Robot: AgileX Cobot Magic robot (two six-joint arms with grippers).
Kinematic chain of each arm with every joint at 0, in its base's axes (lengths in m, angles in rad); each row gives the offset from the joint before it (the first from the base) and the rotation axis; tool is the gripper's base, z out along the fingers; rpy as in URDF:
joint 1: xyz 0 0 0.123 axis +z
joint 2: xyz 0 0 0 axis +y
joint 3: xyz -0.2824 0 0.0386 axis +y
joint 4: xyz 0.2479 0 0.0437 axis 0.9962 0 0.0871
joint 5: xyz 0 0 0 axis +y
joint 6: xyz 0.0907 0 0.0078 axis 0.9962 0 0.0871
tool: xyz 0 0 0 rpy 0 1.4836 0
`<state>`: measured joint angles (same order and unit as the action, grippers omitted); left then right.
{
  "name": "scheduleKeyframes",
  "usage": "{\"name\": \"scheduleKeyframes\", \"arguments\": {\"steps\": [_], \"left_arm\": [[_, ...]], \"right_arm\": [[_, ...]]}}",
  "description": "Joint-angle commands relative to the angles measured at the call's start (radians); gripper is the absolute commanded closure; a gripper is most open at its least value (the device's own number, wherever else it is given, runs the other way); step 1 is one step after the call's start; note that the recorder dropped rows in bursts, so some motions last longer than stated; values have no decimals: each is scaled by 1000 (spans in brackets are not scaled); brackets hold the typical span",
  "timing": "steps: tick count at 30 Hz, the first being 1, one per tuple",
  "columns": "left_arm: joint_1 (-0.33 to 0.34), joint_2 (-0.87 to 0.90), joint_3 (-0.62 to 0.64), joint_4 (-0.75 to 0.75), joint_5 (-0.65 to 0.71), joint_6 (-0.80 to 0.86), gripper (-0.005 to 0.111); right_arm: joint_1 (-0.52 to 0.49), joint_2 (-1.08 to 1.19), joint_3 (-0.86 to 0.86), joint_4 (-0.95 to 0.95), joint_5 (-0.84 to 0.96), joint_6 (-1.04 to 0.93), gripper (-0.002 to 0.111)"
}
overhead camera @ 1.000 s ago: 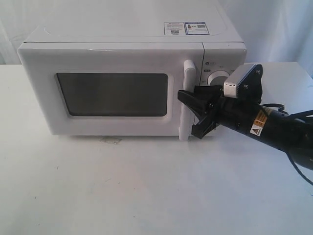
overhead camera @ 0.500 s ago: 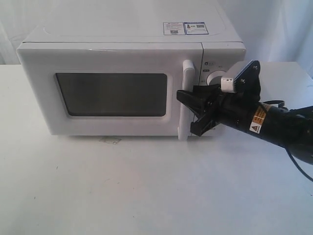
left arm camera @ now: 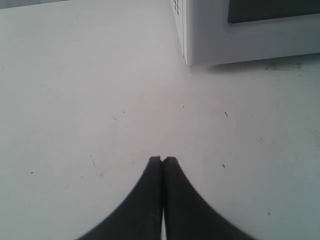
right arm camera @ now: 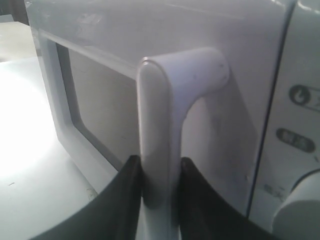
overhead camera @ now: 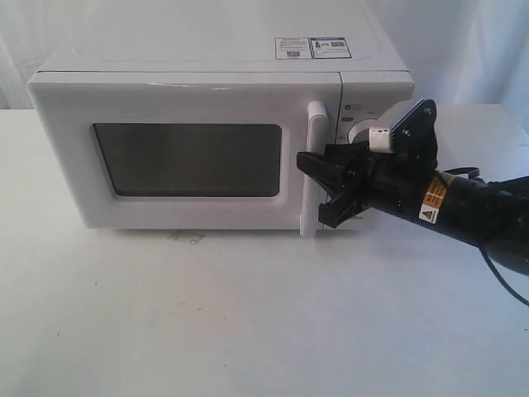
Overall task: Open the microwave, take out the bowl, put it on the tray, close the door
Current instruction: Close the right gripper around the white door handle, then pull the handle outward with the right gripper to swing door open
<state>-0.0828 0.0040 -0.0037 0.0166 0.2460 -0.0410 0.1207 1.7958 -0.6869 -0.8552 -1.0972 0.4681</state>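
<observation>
Microwave [overhead camera: 207,74] white, boxy; door [overhead camera: 190,103] dark-windowed; right claw [overhead camera: 312,191] clamped on handle [overhead camera: 317,132].

The right claw [overhead camera: 312,188] is closed around the handle [overhead camera: 316,116]: its two dark fingers [right arm camera: 125,200] lie one on each side of the bar and press against it, on its lower half. Directly behind the claw comes the black wrist [overhead camera: 388,186], with a pale camera housing [overhead camera: 402,132] sitting just above it. Farther behind the claw, the right arm [overhead camera: 471,215] stretches away nearly level, dropping a little toward its rear end. The left claw [left arm camera: 162,160] (only its fingertips are in view) has both dark fingers pressed together, tip against tip, with no gap.
</observation>
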Motion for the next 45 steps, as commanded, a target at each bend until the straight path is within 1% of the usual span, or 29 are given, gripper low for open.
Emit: {"name": "scheduleKeyframes", "arguments": {"steps": [1, 6, 15, 31, 43, 45], "left_arm": [[3, -4, 4, -1, 1, -5, 107], [3, -4, 4, -1, 1, -5, 107], [3, -4, 4, -1, 1, -5, 107], [3, -4, 4, -1, 1, -5, 107], [3, -4, 4, -1, 1, -5, 107], [3, -4, 4, -1, 1, -5, 107]], "right_arm": [[81, -31, 21, -337, -124, 41, 108], [91, -72, 59, -348, -124, 41, 108], [129, -78, 71, -350, -124, 33, 108], [129, -153, 116, -362, -124, 33, 108], [129, -153, 118, -385, -124, 49, 108], [129, -155, 118, -406, -124, 62, 105]]}}
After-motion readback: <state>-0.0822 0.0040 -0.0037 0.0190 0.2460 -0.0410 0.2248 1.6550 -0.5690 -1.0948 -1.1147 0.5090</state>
